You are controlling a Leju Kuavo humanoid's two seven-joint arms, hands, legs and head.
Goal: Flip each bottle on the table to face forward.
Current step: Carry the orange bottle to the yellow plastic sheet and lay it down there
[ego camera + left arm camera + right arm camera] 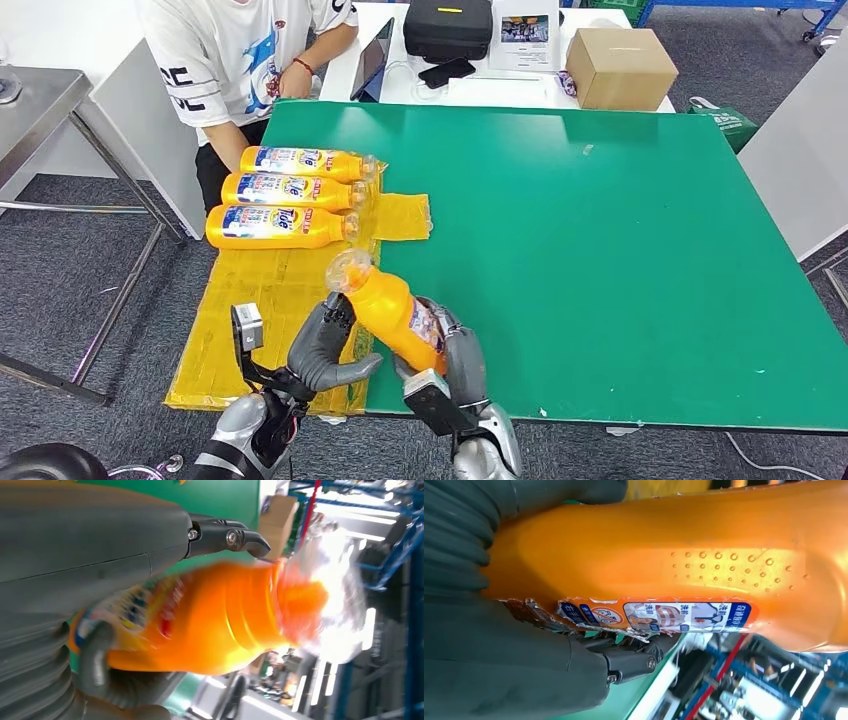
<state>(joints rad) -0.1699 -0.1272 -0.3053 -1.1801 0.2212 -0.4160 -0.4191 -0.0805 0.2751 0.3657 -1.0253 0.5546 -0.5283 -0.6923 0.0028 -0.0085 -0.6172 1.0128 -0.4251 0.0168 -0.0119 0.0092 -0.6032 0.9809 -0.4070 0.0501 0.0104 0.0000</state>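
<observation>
- Over the near edge of the green table [620,250], you have the orange bottle [392,312] lifted between both hands, tilted, its clear-wrapped cap end pointing away from the robot and to its left.
- Your right hand [455,355] is clamped on the bottle's lower body; in the right wrist view its fingers [624,662] sit just under a torn label strip [659,616].
- Your left hand [325,345] cups the bottle's other side, its thumb and fingers touching the orange plastic.
- Beside the bottle, on the robot's left, a yellow sheet [260,320] hangs over the table edge.
- Farther along that sheet you see three more bottles [290,191] lying side by side, blue-and-white labels up.
- Beyond them a person in a white shirt [225,55] sits at the corner.
- At the far side stand a cardboard box [620,68] and a black case [447,27], well apart from your hands.
</observation>
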